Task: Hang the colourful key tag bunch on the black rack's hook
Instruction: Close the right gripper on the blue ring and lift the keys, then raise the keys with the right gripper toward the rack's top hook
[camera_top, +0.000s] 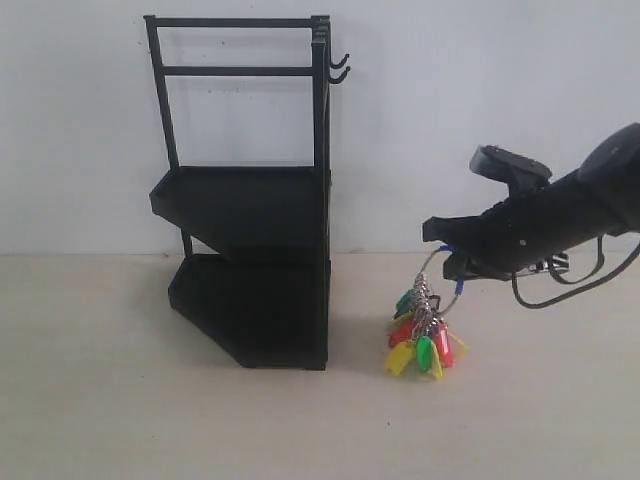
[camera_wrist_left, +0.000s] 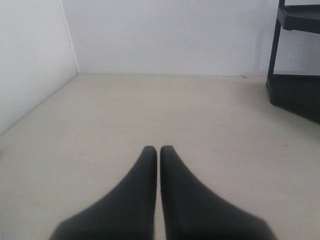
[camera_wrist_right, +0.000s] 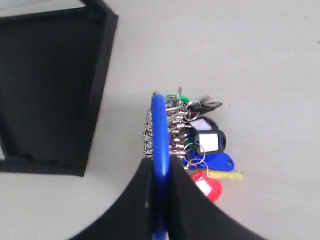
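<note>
The colourful key tag bunch (camera_top: 422, 332) hangs by its blue loop (camera_wrist_right: 160, 145) from my right gripper (camera_top: 447, 262), which is shut on that loop. Its lowest tags touch or nearly touch the table, just right of the black rack (camera_top: 250, 200). The right wrist view looks down the clamped loop onto the tags (camera_wrist_right: 200, 145), with the rack's lower tray (camera_wrist_right: 50, 90) beside them. Two small hooks (camera_top: 340, 68) stick out at the rack's upper right corner, well above the bunch. My left gripper (camera_wrist_left: 158, 150) is shut on nothing over bare table, out of the exterior view.
A white wall stands behind the rack. In the left wrist view, the rack's base (camera_wrist_left: 295, 92) sits at the far side and a side wall (camera_wrist_left: 30, 60) meets the table (camera_wrist_left: 150, 110).
</note>
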